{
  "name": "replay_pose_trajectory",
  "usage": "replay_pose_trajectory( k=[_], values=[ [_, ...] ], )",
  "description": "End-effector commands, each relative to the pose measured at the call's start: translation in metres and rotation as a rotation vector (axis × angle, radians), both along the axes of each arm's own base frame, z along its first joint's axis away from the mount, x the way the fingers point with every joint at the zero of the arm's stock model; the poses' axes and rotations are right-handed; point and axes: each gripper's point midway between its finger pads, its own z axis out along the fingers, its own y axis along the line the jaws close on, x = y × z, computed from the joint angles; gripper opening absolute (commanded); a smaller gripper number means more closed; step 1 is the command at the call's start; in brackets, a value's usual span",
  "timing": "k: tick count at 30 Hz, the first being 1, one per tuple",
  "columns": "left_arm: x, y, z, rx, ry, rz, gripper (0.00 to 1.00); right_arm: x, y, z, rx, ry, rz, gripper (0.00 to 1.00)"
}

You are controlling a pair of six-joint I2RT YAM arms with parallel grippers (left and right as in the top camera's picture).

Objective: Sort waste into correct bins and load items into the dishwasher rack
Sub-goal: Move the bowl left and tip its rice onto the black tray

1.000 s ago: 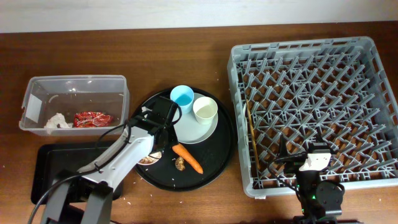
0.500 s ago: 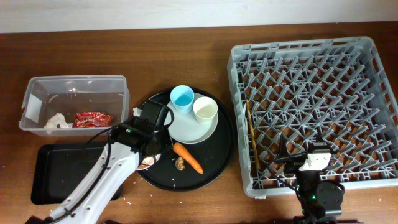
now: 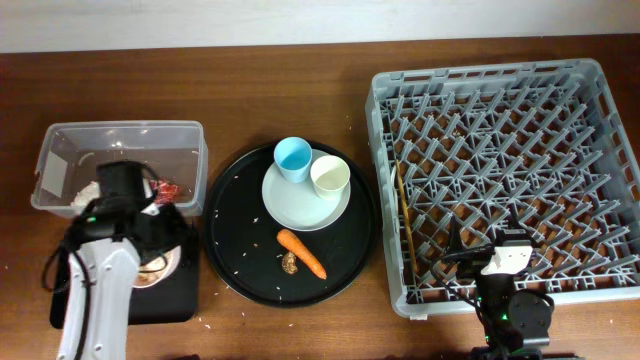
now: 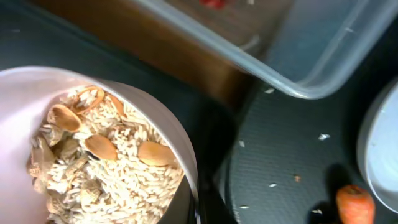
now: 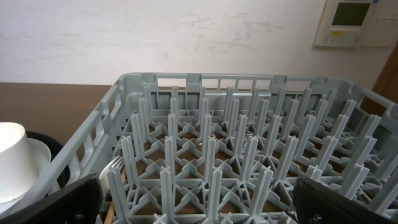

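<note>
- Brown wooden worktop point(image 3: 250, 90) runs under everything, with a pale wall behind it.
- Left hand point(image 3: 158, 248) hangs over the flat black tray point(image 3: 182, 298) at the near left. Its fingertips show at the bowl's rim in the wrist view, and the white-pink bowl point(image 4: 25, 87) sits so close under the wrist camera that I judge the hand clamped on its rim.
- Inside the bowl lie the beige crumbly leftovers point(image 4: 93, 168), rice-like grains mixed with shells.
- Directly below the bowl is the flat tray, its long axis running left to right, so emptying looks like a matter of tipping the wrist, not of travel.
- Just behind the tray stands the clear tub point(image 3: 120, 140), with the red wrapper point(image 3: 166, 190) showing in it.
- To the right, on the round black tray point(image 3: 230, 250), are the carrot point(image 3: 302, 254), the brown scrap point(image 3: 290, 263), the plate point(image 3: 300, 210) and 2 cups.
- Right hand point(image 5: 199, 214) is spread wide and empty at the near edge of the dishwasher rack point(image 3: 600, 180), making it the nearer arm for loading.
</note>
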Motion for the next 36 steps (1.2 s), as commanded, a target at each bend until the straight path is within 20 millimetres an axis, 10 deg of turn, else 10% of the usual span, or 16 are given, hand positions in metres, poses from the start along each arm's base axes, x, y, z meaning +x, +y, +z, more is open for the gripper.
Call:
replay_pose_trajectory(
  k=[1,16,20,25,33,36],
  values=[
    [-0.003,0.007,0.006,-0.08,-0.042,-0.024,0.0,0.0,-0.003,-0.003,0.005,0.003,-0.017,0.99],
    [-0.004,0.053,0.011,-0.413,-0.438,0.054,0.0,0.0,-0.003,-0.003,0.005,0.003,-0.017,0.99],
    [-0.01,0.058,0.041,-0.537,-0.701,0.005,0.0,0.0,-0.003,-0.003,0.005,0.003,-0.017,0.99],
    [-0.032,0.084,0.014,-0.457,-0.591,0.142,0.0,0.0,-0.003,-0.003,0.005,0.003,-0.017,0.99],
    [-0.035,0.064,0.02,-0.466,-0.632,-0.006,0.0,0.0,-0.003,-0.003,0.005,0.003,-0.017,0.99],
    [-0.027,0.047,0.05,-0.525,-0.815,-0.12,0.0,0.0,-0.003,-0.003,0.005,0.003,-0.017,0.99]
  ],
)
